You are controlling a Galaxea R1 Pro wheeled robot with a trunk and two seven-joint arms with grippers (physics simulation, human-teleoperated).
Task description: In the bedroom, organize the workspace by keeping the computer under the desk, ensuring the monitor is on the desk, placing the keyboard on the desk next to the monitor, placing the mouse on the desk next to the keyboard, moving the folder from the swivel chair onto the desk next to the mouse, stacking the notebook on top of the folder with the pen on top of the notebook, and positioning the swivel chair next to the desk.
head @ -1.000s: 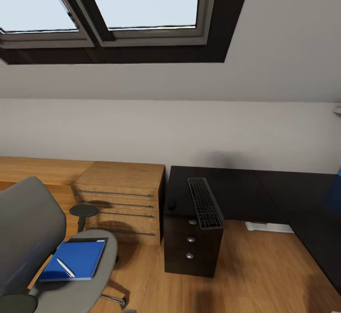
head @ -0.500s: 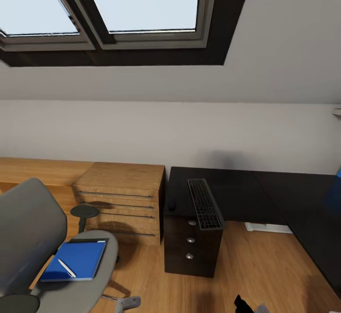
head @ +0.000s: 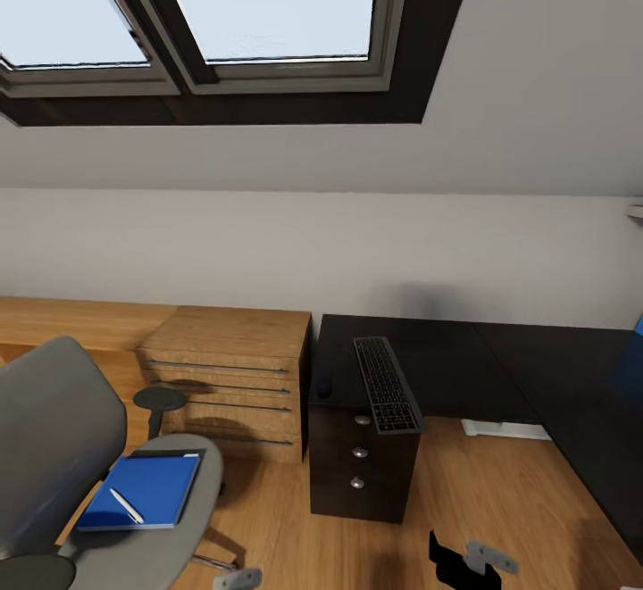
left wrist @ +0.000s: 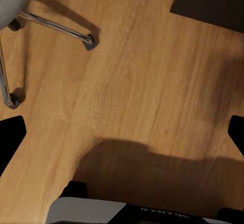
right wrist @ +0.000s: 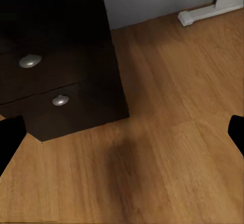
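Blue, the folder [head: 141,490] lies flat on the seat of the swivel chair [head: 54,456], the white pen [head: 125,505] slanting across it. It sits up and to the left of the left pincer [head: 237,578], whose tip peeks in low in the head view; the right pincer [head: 471,561] hangs well apart, below the drawer unit of the worktop [head: 429,362]. So the left arm is nearer (my judgement). Both pincers are spread wide, holding nothing. Keyboard [head: 386,382] and mouse [head: 323,386] already rest on the worktop.
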